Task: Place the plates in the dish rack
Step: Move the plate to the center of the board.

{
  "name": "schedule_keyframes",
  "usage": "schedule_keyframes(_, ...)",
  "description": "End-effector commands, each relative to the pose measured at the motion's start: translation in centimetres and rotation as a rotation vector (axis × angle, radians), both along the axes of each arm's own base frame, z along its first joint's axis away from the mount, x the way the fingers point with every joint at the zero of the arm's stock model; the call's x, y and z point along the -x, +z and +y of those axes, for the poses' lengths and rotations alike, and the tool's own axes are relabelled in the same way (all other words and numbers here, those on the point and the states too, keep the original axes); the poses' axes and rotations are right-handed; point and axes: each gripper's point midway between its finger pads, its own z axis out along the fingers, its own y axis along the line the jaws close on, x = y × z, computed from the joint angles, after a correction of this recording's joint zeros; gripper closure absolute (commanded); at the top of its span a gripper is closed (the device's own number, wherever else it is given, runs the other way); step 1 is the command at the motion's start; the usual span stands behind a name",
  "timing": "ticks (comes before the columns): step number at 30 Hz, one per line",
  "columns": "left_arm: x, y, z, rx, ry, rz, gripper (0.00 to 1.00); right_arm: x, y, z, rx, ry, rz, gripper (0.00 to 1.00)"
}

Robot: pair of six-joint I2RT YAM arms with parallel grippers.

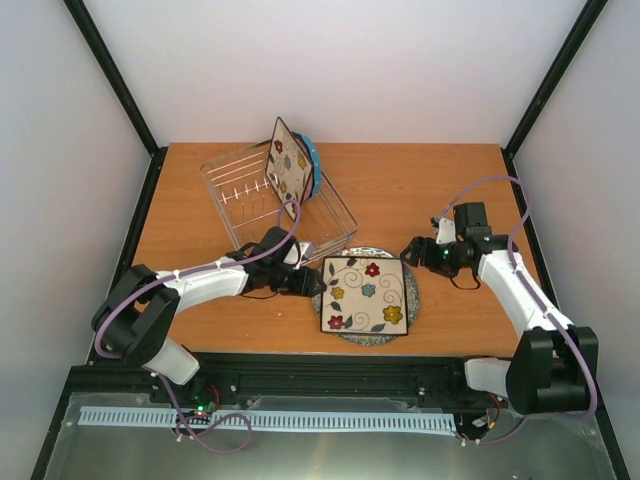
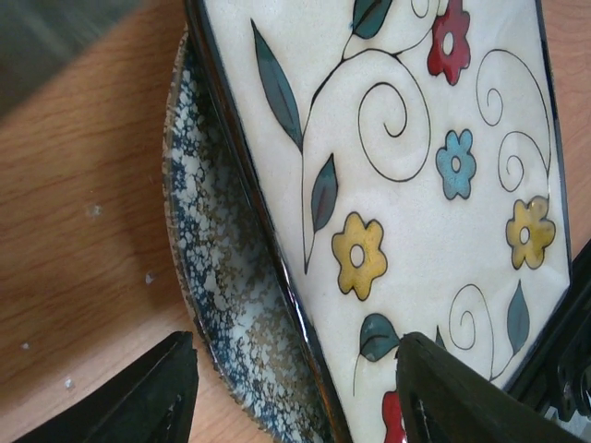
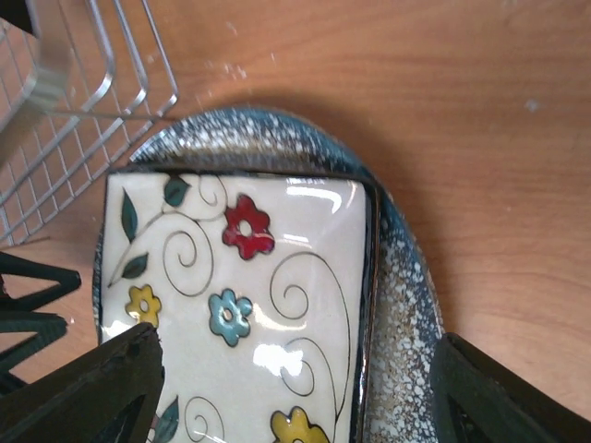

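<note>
**Step in hand: picking up the square plate.** The square plate (image 1: 365,293) lies flat on the grey plate (image 2: 212,277) on the tabletop (image 1: 440,180), just beside the dish rack (image 1: 240,190).

1. The left gripper (image 2: 295,351) has its jaws apart, straddling the plate's dark rim. One finger is over the flowered face and the other is outside it.
2. Work the outer finger under the rim before closing, so that you pinch the square plate alone.
3. The right gripper (image 3: 297,337) hovers over the far side with its jaws spread. Use it to block the plate if it slides.
4. Lift slowly, as the glaze looks slippery.
5. Tilt the plate upright and slot it between the tines, next to the upright flowered plate (image 1: 288,165) and the blue plate (image 1: 314,165).
</note>
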Motion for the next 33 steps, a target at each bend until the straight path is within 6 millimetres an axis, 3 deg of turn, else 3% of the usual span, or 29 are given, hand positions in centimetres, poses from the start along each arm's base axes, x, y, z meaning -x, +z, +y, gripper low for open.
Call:
schedule_keyframes(1,-1.3,-1.0,1.1,-0.059,0.036,-0.029,0.42,-0.5,2.5,-1.5,0.071,-0.04,-0.053,0.22)
schedule_keyframes(12,-0.4,-1.2,4.7,-0.176,0.165,-0.021,0.4,-1.0,6.1,-3.1,0.11,-0.074,-0.134,0.21)
schedule_keyframes(18,0.7,1.1,6.1,-0.078,0.296,-0.065,0.41,-1.0,6.9,-3.4,0.11,-0.073,-0.15,0.21)
schedule_keyframes(23,2.2,2.8,5.4,-0.014,0.375,-0.122,0.47,-1.0,7.5,-3.4,0.108,-0.061,-0.166,0.2)
schedule_keyframes(26,2.8,2.0,5.3,0.013,0.434,-0.097,0.55,-1.3,8.4,-3.3,0.094,-0.056,-0.188,0.2)
schedule_keyframes(33,4.1,0.4,3.1,0.063,0.517,-0.079,0.61,-2.3,11.3,-1.7,-0.019,-0.046,-0.237,0.2)
